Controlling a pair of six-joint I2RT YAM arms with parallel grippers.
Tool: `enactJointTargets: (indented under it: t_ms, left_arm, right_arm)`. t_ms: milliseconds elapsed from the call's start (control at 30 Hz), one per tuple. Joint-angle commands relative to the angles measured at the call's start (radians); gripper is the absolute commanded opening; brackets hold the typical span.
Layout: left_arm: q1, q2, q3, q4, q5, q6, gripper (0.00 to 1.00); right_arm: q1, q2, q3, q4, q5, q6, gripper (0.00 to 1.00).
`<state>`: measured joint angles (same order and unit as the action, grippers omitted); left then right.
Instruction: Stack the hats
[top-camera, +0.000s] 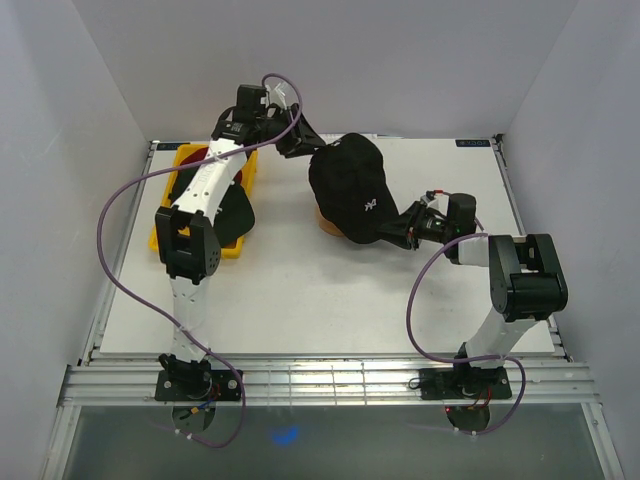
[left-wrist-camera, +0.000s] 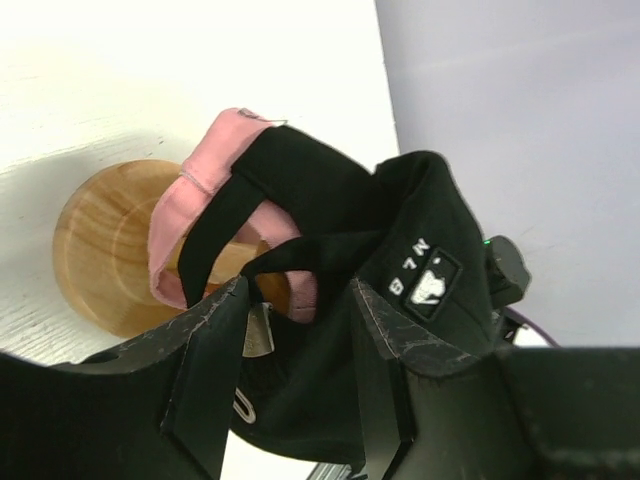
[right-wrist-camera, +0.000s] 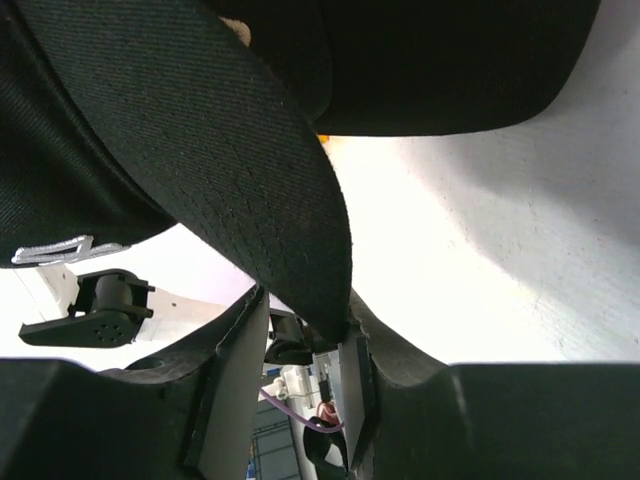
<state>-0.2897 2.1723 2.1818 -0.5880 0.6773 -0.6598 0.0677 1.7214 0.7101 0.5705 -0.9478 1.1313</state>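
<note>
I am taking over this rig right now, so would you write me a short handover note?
Grippers: the left gripper is part open around the rear strap of the black cap; the right gripper is shut on its brim.
Things: the black cap hangs between both arms over the wooden stand, where a pink cap sits. The yellow tray holds a dark cap and some red fabric, partly hidden by the left arm.
Done: one cap is on the stand.
Left: settle and release the black cap, then stack what is in the tray.
</note>
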Motion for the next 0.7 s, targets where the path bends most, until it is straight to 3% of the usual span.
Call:
enactJointTargets:
  t_ms: [0,367,667]
  left_arm:
    - [-0.012,0.003,0.055,-0.077,-0.034,0.071,0.55]
    - [-0.038,0.01,0.067,-0.136,-0.183,0.18,0.39]
    - [-0.063,0.024,0.081,-0.136,-0.226,0.198,0.11]
  right_arm:
    - [0.003,0.017,0.049,-0.026,0.004,-0.027,0.35]
    - [-0.002,0.021,0.078,-0.084,0.014,-0.051,0.27]
    - [-0.048,0.056,0.065,-0.087,0.018,-0.039,0.16]
